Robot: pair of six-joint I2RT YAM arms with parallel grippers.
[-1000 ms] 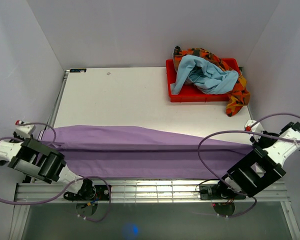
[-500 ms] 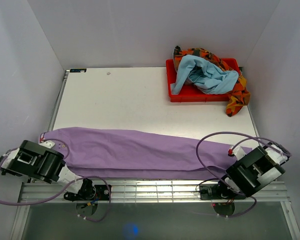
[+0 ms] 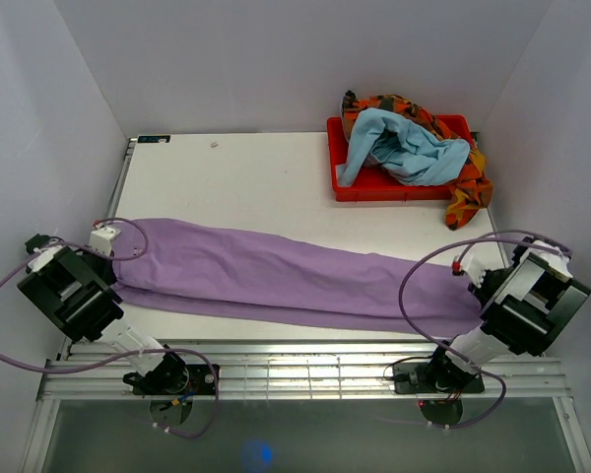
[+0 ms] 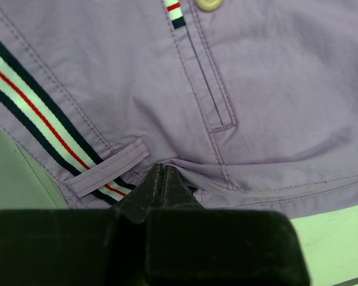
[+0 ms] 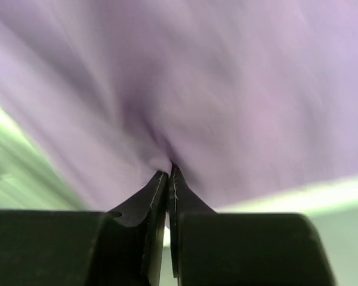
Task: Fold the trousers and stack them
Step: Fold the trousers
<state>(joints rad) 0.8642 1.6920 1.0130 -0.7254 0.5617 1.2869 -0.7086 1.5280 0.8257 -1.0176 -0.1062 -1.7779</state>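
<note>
The lilac trousers [image 3: 295,281] lie stretched out in a long band across the near half of the table, waist end at the left and leg ends at the right. My left gripper [image 3: 106,262] is shut on the waist edge. In the left wrist view its tips [image 4: 163,170] pinch the cloth [image 4: 256,89] just below a belt loop, beside the striped waistband [image 4: 42,113]. My right gripper [image 3: 479,296] is shut on the leg end. The right wrist view, blurred, shows its tips [image 5: 169,171] closed on purple cloth [image 5: 227,89].
A red tray [image 3: 332,158] stands at the back right with a light blue garment [image 3: 404,148] and an orange patterned one [image 3: 468,192] spilling over its right side. The table's metal front rail [image 3: 305,370] runs just below the trousers. White walls close in on both sides.
Both arms have lowered the taut trousers onto the table. The cloth now lies lower and flatter, slanting from upper left to lower right.
</note>
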